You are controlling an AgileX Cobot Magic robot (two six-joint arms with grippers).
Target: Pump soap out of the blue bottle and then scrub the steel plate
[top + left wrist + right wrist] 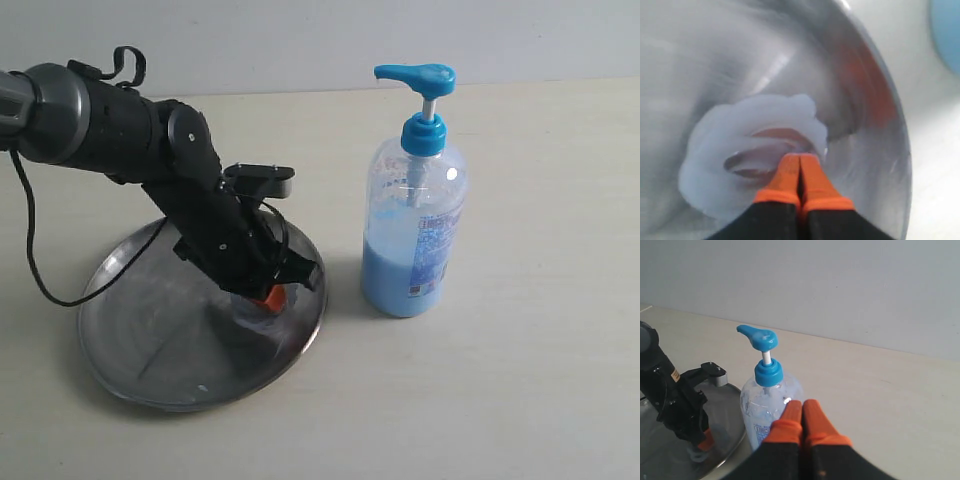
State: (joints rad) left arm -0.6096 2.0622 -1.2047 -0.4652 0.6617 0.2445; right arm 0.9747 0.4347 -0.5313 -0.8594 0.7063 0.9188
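The steel plate [150, 340] lies on the table at the left, its rim also showing in both wrist views [890, 125] [730, 445]. My left gripper [268, 297] [800, 159] is shut, its orange tips pressed down on the plate's right part. Around the tips spreads a smeared pale ring of soap [715, 150]. The blue bottle [415, 235] [767, 405] stands upright just right of the plate, pump head raised, light blue liquid in its lower half. My right gripper [802, 406] is shut and empty, hovering away from the bottle; it does not show in the exterior view.
A black cable [35, 265] hangs from the left arm [110, 125] and loops over the table left of the plate. A pale wall [840, 285] runs along the table's far edge.
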